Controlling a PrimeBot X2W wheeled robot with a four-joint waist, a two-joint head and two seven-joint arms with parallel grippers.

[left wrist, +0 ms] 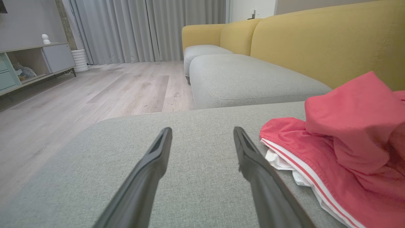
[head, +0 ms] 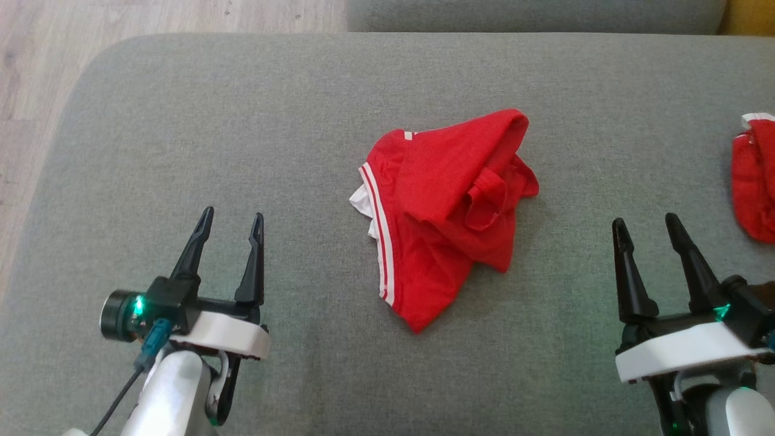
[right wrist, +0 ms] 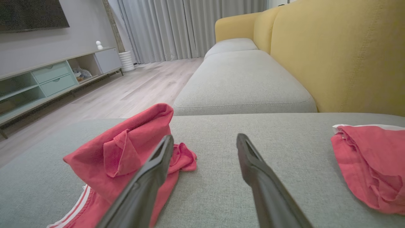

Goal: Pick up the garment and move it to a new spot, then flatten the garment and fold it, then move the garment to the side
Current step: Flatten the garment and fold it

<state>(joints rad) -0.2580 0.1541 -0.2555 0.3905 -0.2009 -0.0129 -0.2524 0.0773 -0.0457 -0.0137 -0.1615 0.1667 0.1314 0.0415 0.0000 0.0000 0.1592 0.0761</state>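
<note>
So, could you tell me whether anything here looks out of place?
The garment lies crumpled in the middle of the cushion, folded over itself, white lining poking out at its left edge. A second garment sits rumpled at the far right. The left pincer and right pincer are open, touching neither.

The garment point(head: 445, 212) lies on the cushion point(head: 242, 109) between my left gripper point(head: 234, 213) and my right gripper point(head: 643, 218), slightly ahead of both, with a second garment point(head: 754, 181) farther right and the floor point(head: 48, 72) off to my left.
</note>
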